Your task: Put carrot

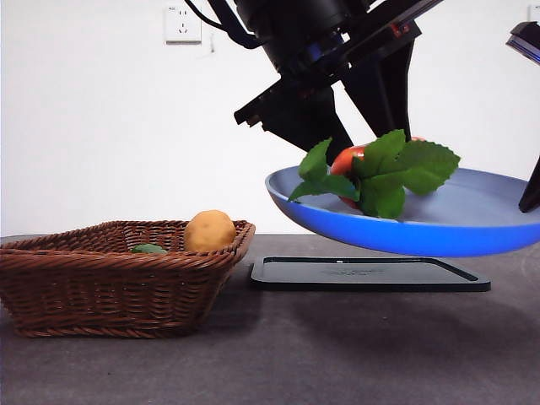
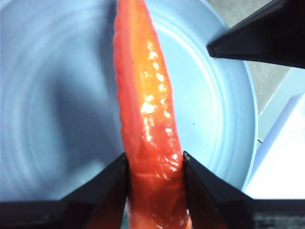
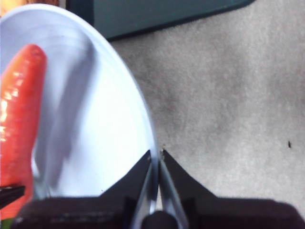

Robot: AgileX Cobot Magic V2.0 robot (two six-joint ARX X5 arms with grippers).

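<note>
Left gripper (image 2: 155, 160) with jaws clamped on the orange-red leafy carrot (image 2: 145, 109) just above a round blue plate (image 1: 472, 215), right gripper (image 3: 156, 155) pinching the plate's rim, plate raised above a black tray (image 1: 367, 274), brown wicker basket (image 1: 118, 278) alongside.

I count one orange-red carrot with green leaves (image 1: 375, 173). One round blue plate (image 1: 472, 224). One brown woven basket (image 1: 118, 274). In the basket, one yellow potato-like lump (image 1: 209, 230) and one green vegetable (image 1: 149, 249). One flat black tray (image 1: 367, 274) on the grey desk (image 1: 337, 354). One white wall socket (image 1: 183, 24).
</note>
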